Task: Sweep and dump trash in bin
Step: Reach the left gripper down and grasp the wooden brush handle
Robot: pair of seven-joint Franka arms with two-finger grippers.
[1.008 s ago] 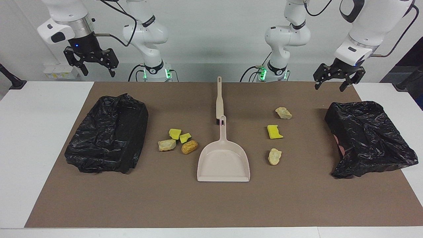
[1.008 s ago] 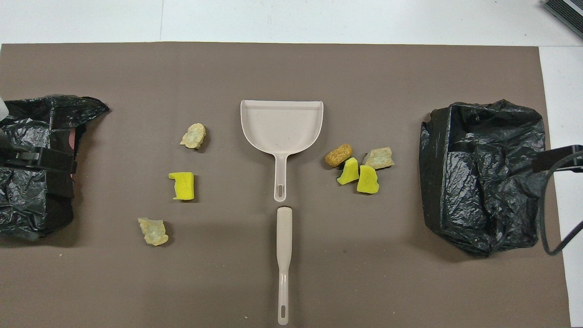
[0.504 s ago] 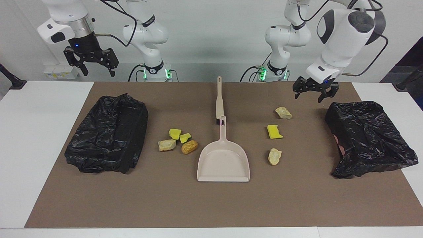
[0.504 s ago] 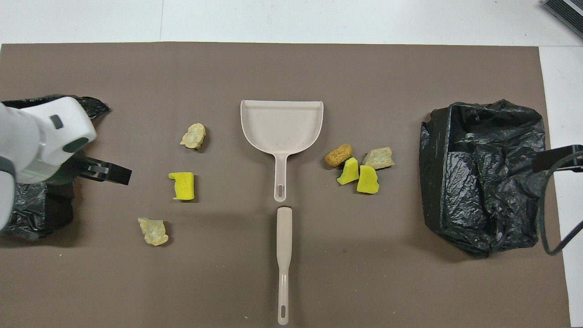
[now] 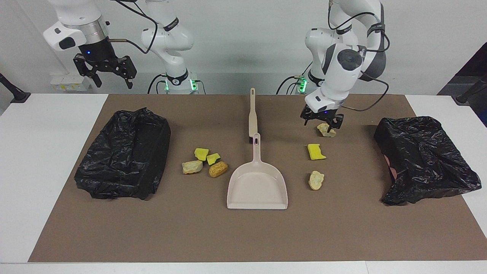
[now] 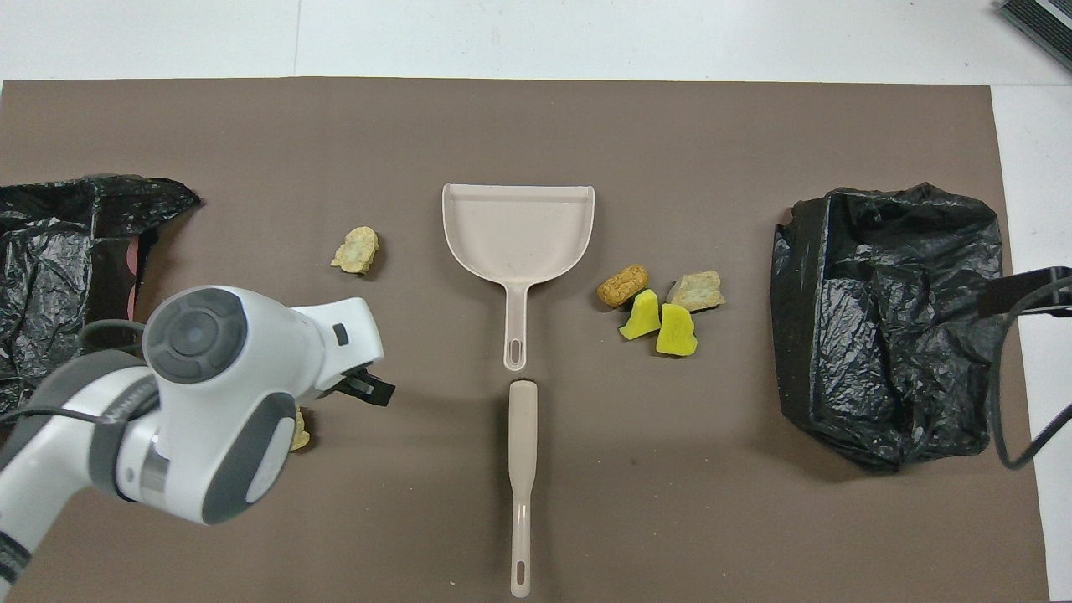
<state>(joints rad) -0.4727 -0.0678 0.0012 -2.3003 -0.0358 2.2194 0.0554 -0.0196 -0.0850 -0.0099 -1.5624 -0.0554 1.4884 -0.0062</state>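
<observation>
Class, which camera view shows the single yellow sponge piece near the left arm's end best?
The facing view: the yellow sponge piece lies in full sight between two beige lumps. In the overhead view the left arm's white body covers it completely, so nothing of it shows there.

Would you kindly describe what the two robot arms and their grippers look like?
Both arms are glossy white with rounded joints, dark grey caps and black bands, and green lights at the bases. Black cables loop along them. The left gripper and the right gripper are black, the right one under a silver collar with a small blue light.
</observation>
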